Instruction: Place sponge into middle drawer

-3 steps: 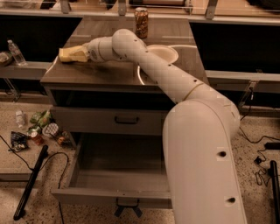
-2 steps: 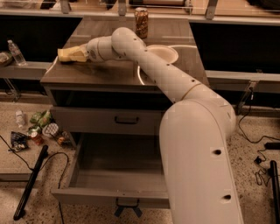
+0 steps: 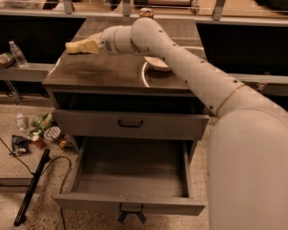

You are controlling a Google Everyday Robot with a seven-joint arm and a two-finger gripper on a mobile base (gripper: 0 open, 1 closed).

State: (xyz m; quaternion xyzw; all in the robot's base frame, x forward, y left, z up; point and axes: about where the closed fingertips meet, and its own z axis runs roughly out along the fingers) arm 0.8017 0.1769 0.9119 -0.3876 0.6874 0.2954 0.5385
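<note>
The yellow sponge (image 3: pixel 70 47) is at the far left of the cabinet top, just above its surface, between the tips of my gripper (image 3: pixel 82 46). The gripper reaches in from the right and its pale yellow fingers (image 3: pixel 91 45) are closed on the sponge. The middle drawer (image 3: pixel 90 177) stands pulled open low at the front, with a bare grey floor and a dark handle on its front panel. The gripper is high above it and to its left.
A closed drawer front with a curved black handle (image 3: pixel 130 122) sits above the open drawer. A white bowl (image 3: pixel 155 64) and a can (image 3: pixel 146 12) stand on the cabinet top (image 3: pixel 103 74). Litter (image 3: pixel 41 131), a bottle (image 3: pixel 18 54) and a black stick (image 3: pixel 31 188) lie to the left.
The gripper has risen a little with the sponge, which now sits off the cabinet top. My arm's big lower segment has swung to the right, uncovering more of the open drawer.
</note>
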